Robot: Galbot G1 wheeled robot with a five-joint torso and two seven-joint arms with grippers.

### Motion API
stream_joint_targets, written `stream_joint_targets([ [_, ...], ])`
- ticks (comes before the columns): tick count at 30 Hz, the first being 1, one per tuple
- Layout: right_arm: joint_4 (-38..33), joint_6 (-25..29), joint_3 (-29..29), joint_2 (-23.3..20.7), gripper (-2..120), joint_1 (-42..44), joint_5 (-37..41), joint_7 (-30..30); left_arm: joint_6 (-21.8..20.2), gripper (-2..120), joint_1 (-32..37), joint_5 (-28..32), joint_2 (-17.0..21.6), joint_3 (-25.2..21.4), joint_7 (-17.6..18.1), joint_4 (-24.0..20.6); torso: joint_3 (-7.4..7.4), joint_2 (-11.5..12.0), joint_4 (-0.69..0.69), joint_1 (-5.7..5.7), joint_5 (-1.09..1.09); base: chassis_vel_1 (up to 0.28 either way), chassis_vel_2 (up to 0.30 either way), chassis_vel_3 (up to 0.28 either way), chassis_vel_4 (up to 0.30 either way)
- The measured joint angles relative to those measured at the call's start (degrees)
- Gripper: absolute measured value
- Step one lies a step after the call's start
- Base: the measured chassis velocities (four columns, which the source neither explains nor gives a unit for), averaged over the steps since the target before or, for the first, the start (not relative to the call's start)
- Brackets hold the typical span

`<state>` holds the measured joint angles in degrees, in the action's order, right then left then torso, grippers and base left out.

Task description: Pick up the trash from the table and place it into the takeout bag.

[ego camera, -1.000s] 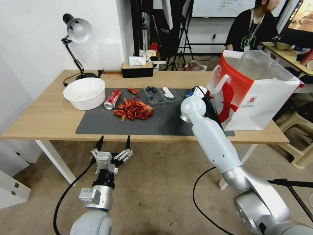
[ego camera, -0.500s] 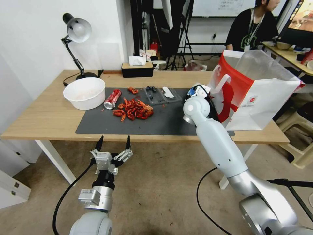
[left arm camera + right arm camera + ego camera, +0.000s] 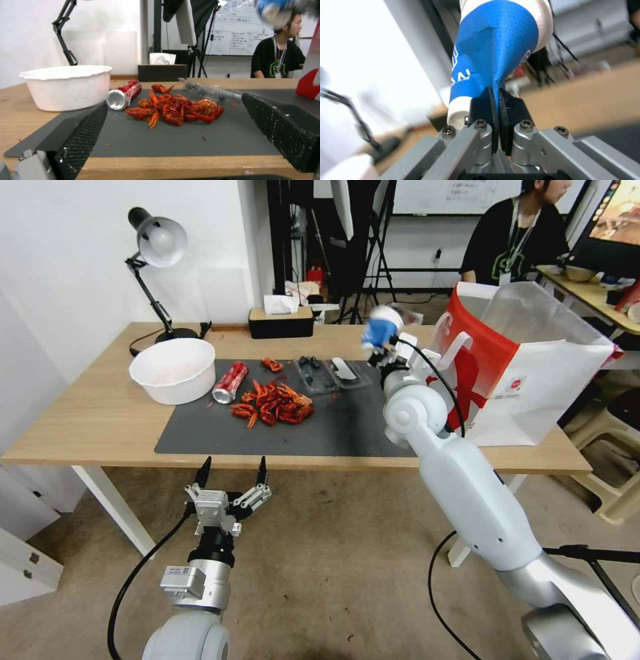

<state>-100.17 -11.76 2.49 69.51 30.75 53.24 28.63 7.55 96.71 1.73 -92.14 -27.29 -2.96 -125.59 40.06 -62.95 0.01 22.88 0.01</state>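
Head view: the right gripper (image 3: 379, 347) holds the blue cup (image 3: 380, 328) aloft above the mat (image 3: 347, 427), just beside the bag (image 3: 533, 380) and its open top; the leftovers (image 3: 273, 403), can (image 3: 230, 382) and bowl (image 3: 173, 370) lie well apart from the bag. The left gripper (image 3: 230, 473) hangs spread and empty before the table (image 3: 87, 427) edge. Left wrist view: bare mat (image 3: 186, 140) fronts the leftovers (image 3: 176, 110). Right wrist view: the fingers (image 3: 511, 112) pinch the cup's (image 3: 493, 55) creased wall flat.

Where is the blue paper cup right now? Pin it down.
In the head view the blue paper cup is off the table, pinched in the right gripper, just left of the takeout bag.
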Motion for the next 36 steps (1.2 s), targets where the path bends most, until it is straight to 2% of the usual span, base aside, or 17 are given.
stream_joint_targets([
  [4, -3.61, -0.64, 3.03, -1.47, 0, -0.02, -4.57, -0.75, -0.05, 100, -0.07, -0.02, 0.00, -0.03, 0.00, 0.13, 0.00, 0.00, -0.01, 0.00, 0.00, 0.000, 0.000, 0.000, 0.000],
  [7, -6.51, -4.94, 6.83, -4.00, 0, -0.72, -9.17, 1.56, -0.09, 100, -0.20, -0.17, 0.00, 0.09, -0.02, 0.36, 0.00, 0.00, -0.02, 0.00, 0.00, 0.000, 0.000, 0.000, 0.000],
  [15, -5.70, -11.16, 13.39, -8.90, 0, -1.50, -14.64, 7.66, -0.13, 100, -0.26, -0.73, 0.00, 0.65, -0.13, 0.57, 0.00, 0.00, -0.01, 0.00, 0.01, 0.000, 0.000, 0.000, 0.000],
  [17, -5.46, -11.89, 14.23, -9.26, 0, -1.34, -15.03, 8.57, -0.13, 100, -0.22, -0.79, 0.00, 0.70, -0.14, 0.57, 0.00, 0.00, -0.02, 0.00, 0.00, 0.000, 0.000, 0.000, 0.000],
  [20, -4.98, -15.77, 16.91, -10.17, 0, -0.38, -15.63, 11.92, -0.07, 100, 0.04, -0.96, 0.00, 0.75, -0.16, 0.57, 0.00, 0.00, 0.00, 0.00, 0.00, 0.000, 0.000, 0.000, 0.000],
  [25, -5.33, -18.57, 18.61, -10.71, 2, 0.83, -15.34, 13.64, 0.06, 100, 0.21, -1.17, 0.00, 0.84, -0.18, 0.48, 0.00, 0.00, -0.01, 0.00, 0.01, 0.000, 0.000, 0.000, 0.000],
  [28, -6.34, -19.69, 19.84, -10.95, 18, 1.84, -13.68, 14.64, 0.16, 100, 0.42, -1.63, 0.00, 1.13, -0.22, 0.25, 0.00, 0.00, 0.00, 0.00, 0.00, 0.000, 0.000, 0.000, 0.000],
  [29, -6.34, -19.69, 19.84, -10.95, 18, 1.84, -13.68, 14.64, 0.16, 100, 0.42, -1.63, 0.00, 1.13, -0.22, 0.25, 0.00, 0.00, 0.00, 0.00, 0.00, 0.000, 0.000, 0.000, 0.000],
  [32, -7.10, -20.25, 20.64, -11.41, 31, 2.41, -12.42, 15.17, 0.36, 100, 0.54, -2.12, 0.00, 1.20, -0.26, 0.16, 0.00, 0.01, 0.00, 0.00, -0.01, 0.000, 0.000, 0.000, 0.000],
  [34, -7.29, -20.27, 20.88, -11.60, 35, 2.59, -12.22, 15.20, 0.42, 100, 0.61, -2.22, 0.00, 1.26, -0.28, 0.09, 0.00, 0.01, -0.01, 0.00, -0.01, 0.000, 0.000, 0.000, 0.000],
  [35, -7.62, -20.21, 21.17, -11.84, 41, 2.78, -11.75, 15.20, 0.52, 100, 0.72, -2.33, 0.00, 1.32, -0.29, 0.00, 0.00, 0.01, -0.01, 0.00, -0.01, 0.000, 0.000, 0.000, 0.000],
  [36, -7.62, -20.21, 21.17, -11.84, 41, 2.78, -11.75, 15.20, 0.52, 100, 0.72, -2.33, 0.00, 1.32, -0.29, 0.00, 0.00, 0.01, -0.01, 0.00, -0.01, 0.000, 0.000, 0.000, 0.000],
])
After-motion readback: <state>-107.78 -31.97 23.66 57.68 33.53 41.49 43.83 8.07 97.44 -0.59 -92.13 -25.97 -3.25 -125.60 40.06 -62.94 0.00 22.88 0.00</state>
